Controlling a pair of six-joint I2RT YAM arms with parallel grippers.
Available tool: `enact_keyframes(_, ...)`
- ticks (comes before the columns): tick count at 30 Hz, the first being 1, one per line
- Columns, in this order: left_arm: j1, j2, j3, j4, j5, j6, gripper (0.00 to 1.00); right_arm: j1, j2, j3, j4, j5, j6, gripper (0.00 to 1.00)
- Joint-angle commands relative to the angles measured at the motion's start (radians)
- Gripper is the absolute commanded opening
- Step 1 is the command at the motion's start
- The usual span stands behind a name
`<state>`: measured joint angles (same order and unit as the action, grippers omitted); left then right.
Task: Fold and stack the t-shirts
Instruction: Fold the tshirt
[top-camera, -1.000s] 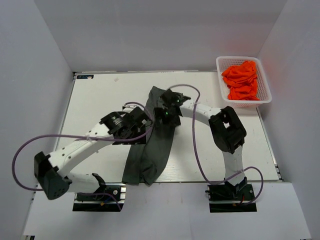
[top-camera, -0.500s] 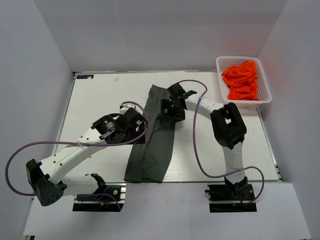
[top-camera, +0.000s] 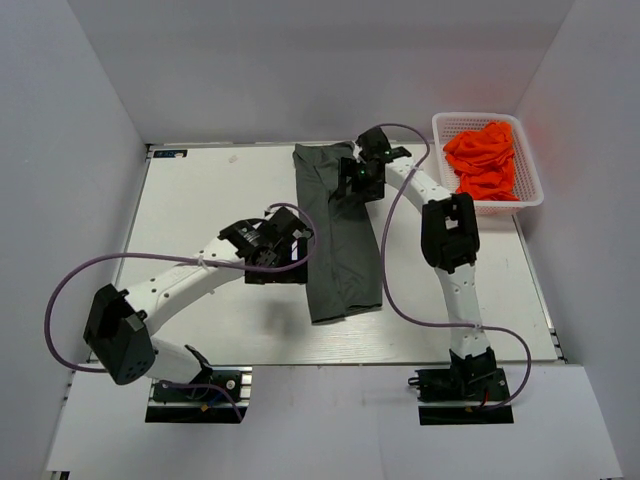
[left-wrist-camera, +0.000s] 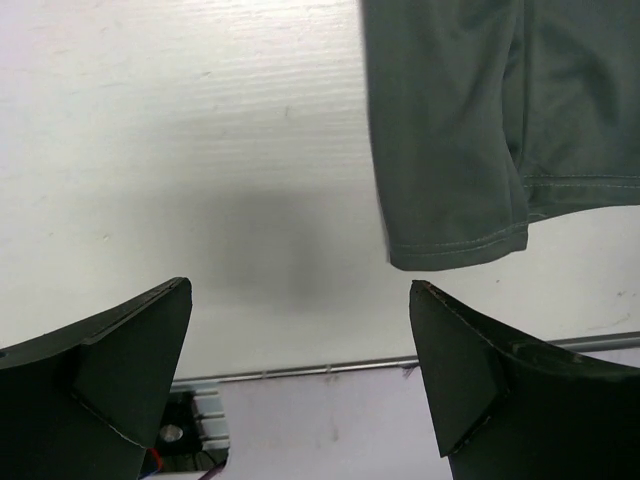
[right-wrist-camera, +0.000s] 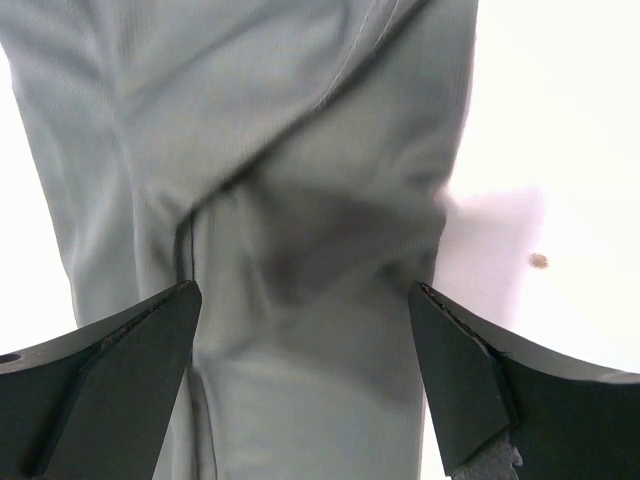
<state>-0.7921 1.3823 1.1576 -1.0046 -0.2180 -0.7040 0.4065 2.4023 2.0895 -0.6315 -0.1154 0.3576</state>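
White desk (top-camera: 200, 200), grey walls. Dark grey t-shirt (top-camera: 340, 240) lies mid-desk as a long strip, seemingly ready for a cross fold. Left gripper (left-wrist-camera: 298, 300) gapes beside its left edge. Right gripper (right-wrist-camera: 302, 290) is open over the far end, holding nothing. Orange t-shirts (top-camera: 485, 160) wait in the far-right basket (top-camera: 535, 180).

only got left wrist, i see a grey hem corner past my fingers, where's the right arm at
Observer: The right gripper hangs open over the far end of the grey t-shirt, with cloth showing between its fingers.
Operator: is the shirt spread out or what
Observer: It lies as one long narrow strip, running from the far edge of the table toward the near side.
Operator: any other shirts around
Observer: Orange t-shirts sit heaped in a white basket at the far right corner.
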Motion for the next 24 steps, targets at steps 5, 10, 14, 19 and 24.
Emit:
enact_keyframes(5,0.037,-0.011,-0.058,0.174,0.165,0.063,1.00,0.012,-0.409,-0.353,0.119,-0.086,-0.074,0.90)
enact_keyframes(10,0.021,0.072,-0.121,0.215,0.262,0.063,1.00,0.006,-0.688,-0.655,0.184,-0.060,-0.025,0.90)
enact_keyframes(14,0.011,0.164,-0.142,0.228,0.337,0.063,1.00,0.011,-0.831,-0.946,0.180,-0.096,0.059,0.90)
enact_keyframes(19,0.001,0.176,-0.202,0.377,0.427,0.112,1.00,0.008,-0.956,-1.223,0.196,-0.211,0.126,0.90)
enact_keyframes(24,-0.009,0.198,-0.252,0.467,0.439,0.130,0.96,0.012,-1.005,-1.374,0.266,-0.323,0.164,0.90)
